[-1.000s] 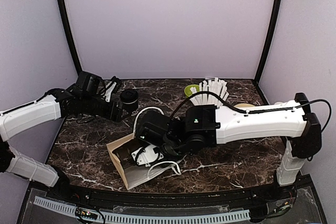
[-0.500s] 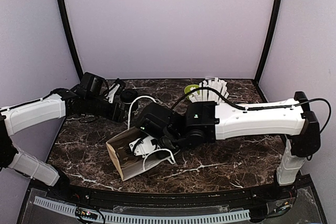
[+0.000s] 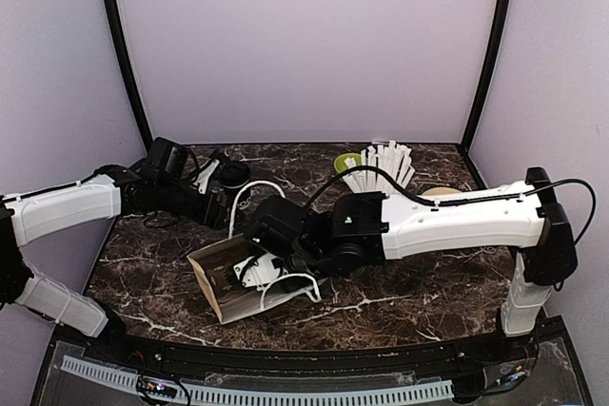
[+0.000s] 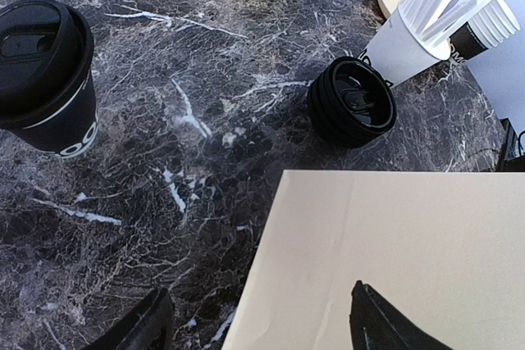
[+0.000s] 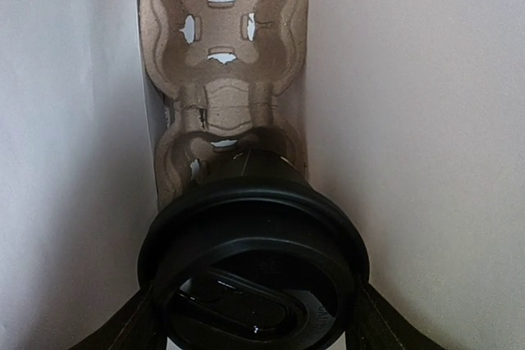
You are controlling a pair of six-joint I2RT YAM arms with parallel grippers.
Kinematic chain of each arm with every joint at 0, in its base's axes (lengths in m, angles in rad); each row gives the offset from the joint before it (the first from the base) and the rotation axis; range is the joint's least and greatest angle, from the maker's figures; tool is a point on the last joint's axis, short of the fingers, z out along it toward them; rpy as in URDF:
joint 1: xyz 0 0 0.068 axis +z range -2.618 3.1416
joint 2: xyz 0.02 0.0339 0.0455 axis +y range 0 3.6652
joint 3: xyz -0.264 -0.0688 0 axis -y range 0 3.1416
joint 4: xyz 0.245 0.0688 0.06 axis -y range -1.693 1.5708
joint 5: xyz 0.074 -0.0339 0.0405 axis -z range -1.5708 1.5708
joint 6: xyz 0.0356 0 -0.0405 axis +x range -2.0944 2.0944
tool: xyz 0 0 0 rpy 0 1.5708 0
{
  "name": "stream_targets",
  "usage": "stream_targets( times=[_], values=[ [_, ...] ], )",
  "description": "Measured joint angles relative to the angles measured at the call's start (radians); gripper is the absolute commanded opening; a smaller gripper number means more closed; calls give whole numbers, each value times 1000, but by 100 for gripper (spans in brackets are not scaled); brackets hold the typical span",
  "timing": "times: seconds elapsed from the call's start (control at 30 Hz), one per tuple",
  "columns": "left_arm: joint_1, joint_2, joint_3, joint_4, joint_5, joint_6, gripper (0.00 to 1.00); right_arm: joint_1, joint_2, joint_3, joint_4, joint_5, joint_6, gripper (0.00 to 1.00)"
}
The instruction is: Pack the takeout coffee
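Jaws of my right gripper [image 5: 254, 325] pinch the takeout coffee [image 5: 254, 276] inside the bag [image 5: 74, 161]. I'd ease it straight ahead, lid level, into the carrier [image 5: 223, 30] socket just beyond.

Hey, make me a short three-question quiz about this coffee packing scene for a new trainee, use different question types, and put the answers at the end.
1. Multiple choice: what is the right gripper shut on inside the paper bag?
A) a black lidded cup
B) a glass bottle
C) a sandwich box
2. True or false: a second lidded cup stands upright on the table, outside the bag.
3. Short answer: what moulded thing lies deeper in the bag, beyond the held cup?

Key
1. A
2. True
3. The pulp cup carrier
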Motion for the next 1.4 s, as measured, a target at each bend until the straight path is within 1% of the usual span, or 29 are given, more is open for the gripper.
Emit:
stream_targets(
  times=[0.37, 0.57, 0.73, 1.4],
  values=[
    [0, 0, -6, 23, 12, 4, 77, 21, 0, -53, 37, 14, 26, 49],
    [0, 0, -6, 29, 9, 9, 80, 42, -2, -68, 27, 26, 51, 49],
    [0, 0, -6, 30, 6, 12, 81, 44, -9, -81, 35, 32, 67, 48],
    [0, 13, -7, 53, 37, 21, 77, 34, -15, -102, 75, 91, 70, 48]
  ],
)
